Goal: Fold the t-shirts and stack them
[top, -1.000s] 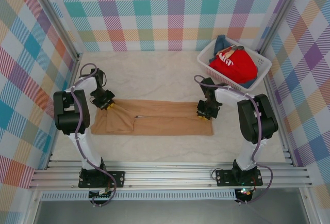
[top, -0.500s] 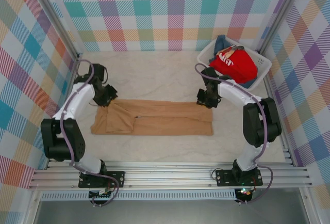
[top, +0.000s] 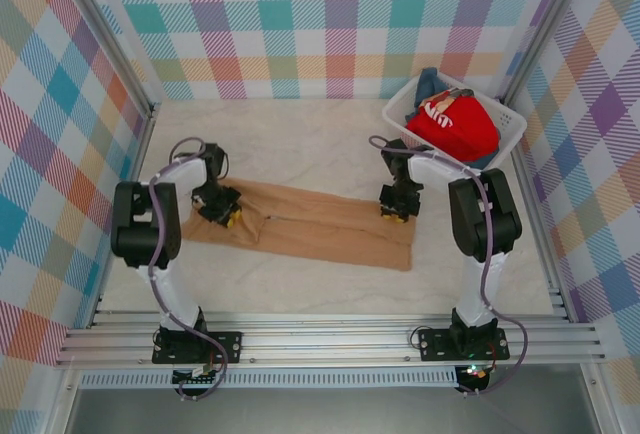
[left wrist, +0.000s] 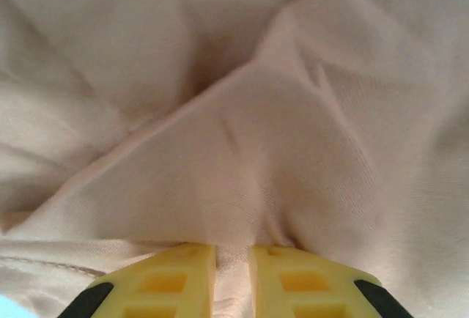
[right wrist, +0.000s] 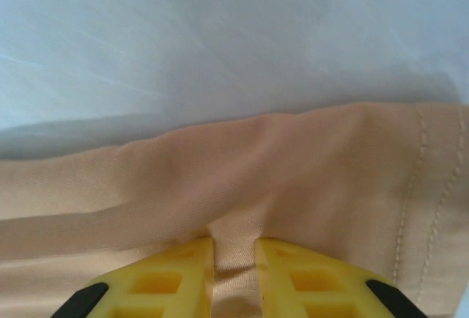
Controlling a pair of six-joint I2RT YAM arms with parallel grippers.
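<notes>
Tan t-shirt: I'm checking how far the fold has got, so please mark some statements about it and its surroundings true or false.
1. The tan t-shirt lies spread on the table, outside the white basket. True.
2. The left end effector is open and clear of cloth. False: tan cloth is pinched between its fingers.
3. The right end effector pinches the tan t-shirt at an edge. True.
4. The red t-shirt lies folded on the table. False: it sits bunched in the basket.

White lattice basket [top: 510, 140] at table's [top: 300, 144] far-right corner.
</notes>
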